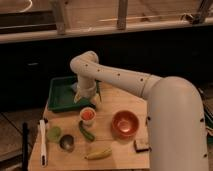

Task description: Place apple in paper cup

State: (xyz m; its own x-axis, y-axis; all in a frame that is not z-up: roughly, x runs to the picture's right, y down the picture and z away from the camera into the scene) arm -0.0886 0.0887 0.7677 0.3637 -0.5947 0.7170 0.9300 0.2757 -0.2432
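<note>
The small white paper cup (87,118) stands on the wooden table (115,102), just in front of the green tray. The red-orange apple (88,114) sits in the cup's mouth. My gripper (86,99) hangs directly behind and slightly above the cup, over the tray's front edge. It is open with nothing between its fingers. The pale arm runs from the lower right across the table to the gripper.
A green tray (59,95) lies at the back left. An orange bowl (125,124) sits right of the cup. A dark green vegetable (86,131), pale green round object (54,133), grey round object (66,143), banana (98,153), brown block (142,145) and white utensil (42,142) lie near the front.
</note>
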